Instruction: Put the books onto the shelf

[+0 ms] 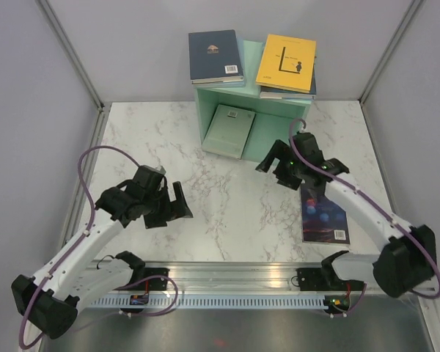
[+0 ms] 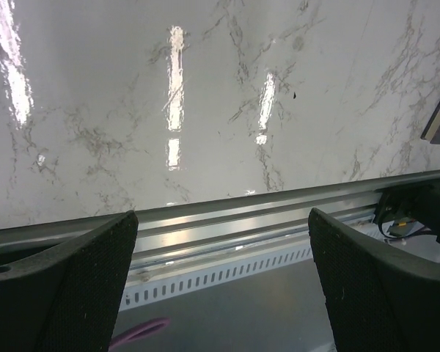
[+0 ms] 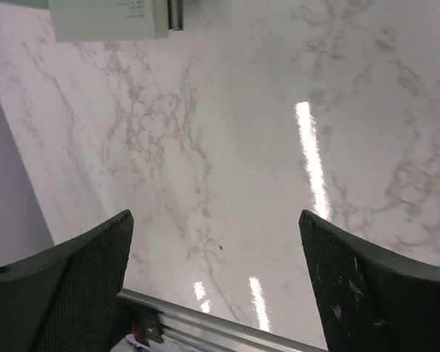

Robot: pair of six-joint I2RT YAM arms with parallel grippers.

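Your marble surface carries the mint-green shelf at its far edge. The left arm hovers over bare marble, jaws wide apart and empty. The right arm sits just before the shelf, its jaws likewise apart. On the shelf top lie a navy book and a yellow book, the yellow one on a small stack. A pale green book leans in the opening, apparently inside. A dark galaxy book lies flat under the right arm.

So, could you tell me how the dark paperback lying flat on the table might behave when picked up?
The dark paperback looks thin, so it will probably flex if gripped by one edge. It lies flat on the glossy marble table, so it may slide rather than lift when nudged.
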